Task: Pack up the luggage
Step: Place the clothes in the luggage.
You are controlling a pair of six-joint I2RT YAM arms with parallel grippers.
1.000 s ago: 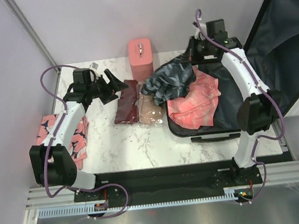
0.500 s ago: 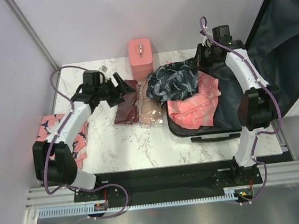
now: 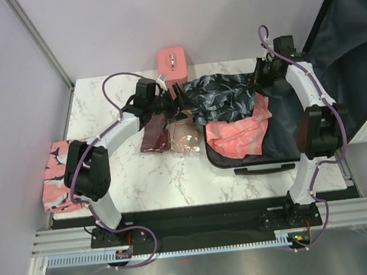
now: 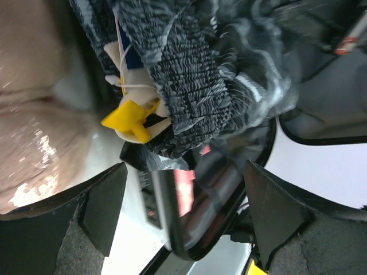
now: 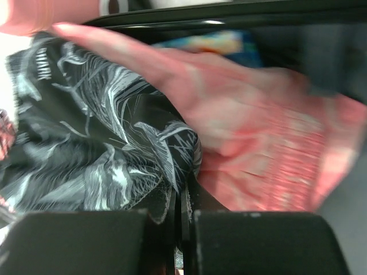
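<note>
cradling crumpled coral-pink cloth [image 3: 239, 135] in the near half of the grey-lined hard-shell suitcase [image 3: 279, 131] lying open at right. farther, clamping the right gripper [image 3: 260, 82] on dark white-streaked fabric [image 3: 222, 97] draped over the suitcase's left rim, for pulling inside. hovering the left gripper [image 3: 183, 101], spread wide, beside that rim for tucking.

The suitcase [image 3: 348, 48] lies open at the right end of the tabletop [image 3: 102, 113]. Its base is flat. Its lid is raised and leans off to the right, showing dark grey lining and a white outer edge.
</note>
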